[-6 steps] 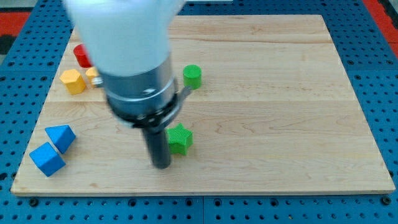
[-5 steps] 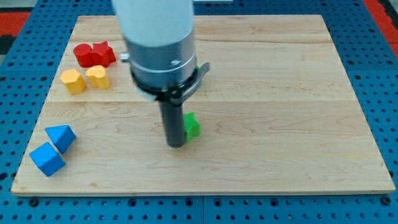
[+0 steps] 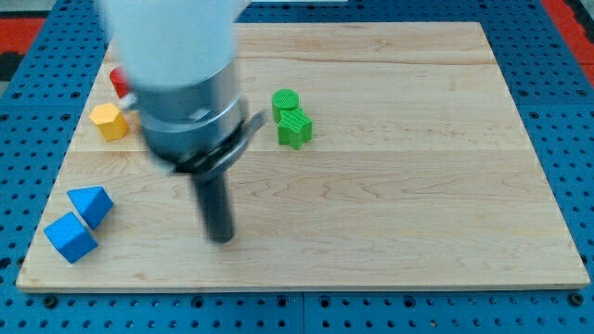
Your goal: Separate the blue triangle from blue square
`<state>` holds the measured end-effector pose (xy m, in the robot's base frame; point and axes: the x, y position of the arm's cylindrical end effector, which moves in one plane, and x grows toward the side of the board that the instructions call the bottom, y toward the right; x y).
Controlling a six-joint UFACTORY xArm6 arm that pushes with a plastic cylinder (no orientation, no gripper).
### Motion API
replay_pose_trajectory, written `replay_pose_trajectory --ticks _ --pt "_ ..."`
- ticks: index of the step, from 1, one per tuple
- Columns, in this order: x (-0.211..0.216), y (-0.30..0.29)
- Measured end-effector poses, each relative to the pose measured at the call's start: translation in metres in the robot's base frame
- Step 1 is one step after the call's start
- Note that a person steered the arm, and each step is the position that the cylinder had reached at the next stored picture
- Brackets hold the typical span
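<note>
The blue triangle and the blue square lie touching each other at the view's lower left of the wooden board; the triangle is just above and right of the square. My tip rests on the board well to the right of both blue blocks, not touching any block. The arm's body is blurred and covers part of the upper left of the board.
A green cylinder and a green star-like block sit together right of the arm. A yellow block and a red block show at the upper left, partly hidden by the arm.
The green star block has moved up next to the green cylinder. My tip has swung left and down, toward the blue blocks. The blue blocks have not moved.
</note>
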<state>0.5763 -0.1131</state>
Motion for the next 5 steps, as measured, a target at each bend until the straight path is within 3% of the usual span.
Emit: replay_pose_trajectory --ticks 1,2,3,4,5 --pt "0.019 -0.11" --pt "0.035 -0.177" --pt "0.021 -0.181" --pt "0.002 -0.139" --pt "-0.046 -0.129"
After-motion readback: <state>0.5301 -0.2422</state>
